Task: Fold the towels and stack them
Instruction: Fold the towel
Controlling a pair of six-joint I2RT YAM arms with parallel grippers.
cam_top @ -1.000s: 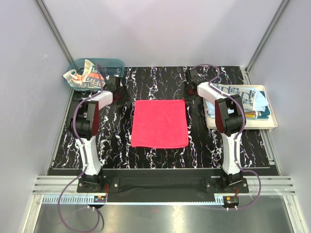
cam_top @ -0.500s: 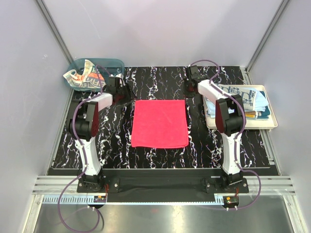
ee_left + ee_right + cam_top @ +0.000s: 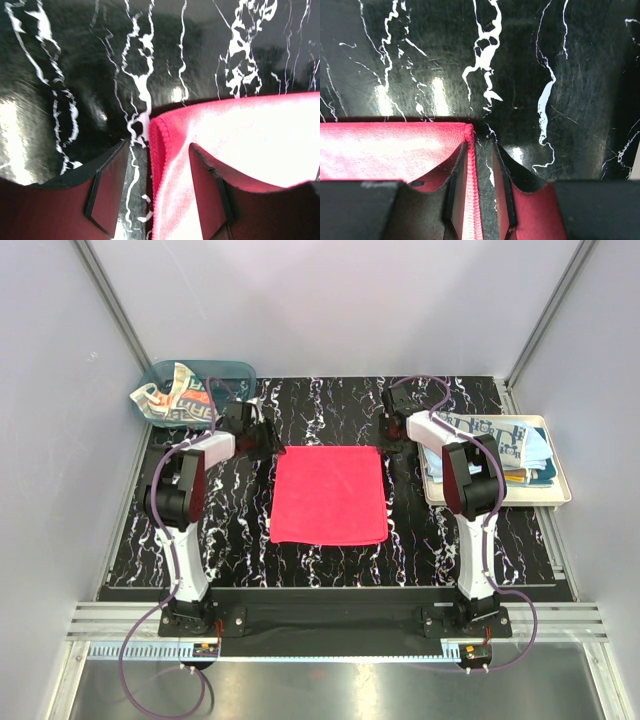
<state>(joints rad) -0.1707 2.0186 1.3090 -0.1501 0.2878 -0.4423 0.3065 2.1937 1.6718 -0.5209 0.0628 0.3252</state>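
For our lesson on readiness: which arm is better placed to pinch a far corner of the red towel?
Left, probably: the left gripper stands about half open astride the far-left corner of the red towel. The right gripper straddles only the hem, narrowly open.

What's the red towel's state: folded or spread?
Folded once: the red towel lies as a smooth square on the table, a fold along its far edge.

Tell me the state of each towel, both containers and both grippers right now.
Red towel, lying flat on the table, already folded once.
Lettered towel, crumpled in the teal bin, draped over its rim.
Tray towels, folded and stacked on the cream tray.
Left gripper, jaws about half open, straddling the red towel's far corner.
Right gripper, jaws slightly open around the towel's other far corner edge.
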